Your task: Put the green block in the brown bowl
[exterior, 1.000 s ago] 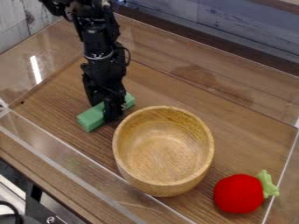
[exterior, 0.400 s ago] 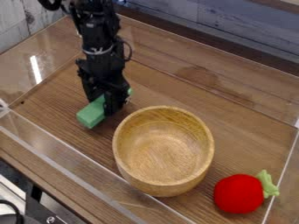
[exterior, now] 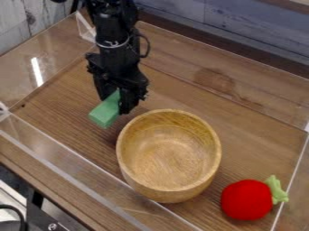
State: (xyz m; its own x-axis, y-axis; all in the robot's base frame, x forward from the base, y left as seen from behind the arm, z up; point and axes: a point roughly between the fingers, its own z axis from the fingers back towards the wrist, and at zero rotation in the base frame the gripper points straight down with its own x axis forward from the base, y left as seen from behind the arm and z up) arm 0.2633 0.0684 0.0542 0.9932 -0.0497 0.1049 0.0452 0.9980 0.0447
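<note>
With the pincer [exterior: 117, 101] clenched on the green block [exterior: 107, 110], seemingly airborne, clear the brown bowl [exterior: 169, 155] rim at frame centre before releasing.

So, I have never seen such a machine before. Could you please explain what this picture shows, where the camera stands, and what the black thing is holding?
The black thing is a robot arm. At its lower end is a gripper, two fingers that pinch objects. There is one picture of this moment, taken by a camera that looks down at the table from above and in front.

The gripper points down and is shut on the green block, a small light green bar. The block hangs tilted in the fingers, lifted clear of the wood, just left of the bowl.

On the wooden table stands a large, empty brown bowl made of wood. At the lower right lies a red round toy with a green leaf, like a strawberry or tomato. Clear plastic walls run around the table.
</note>
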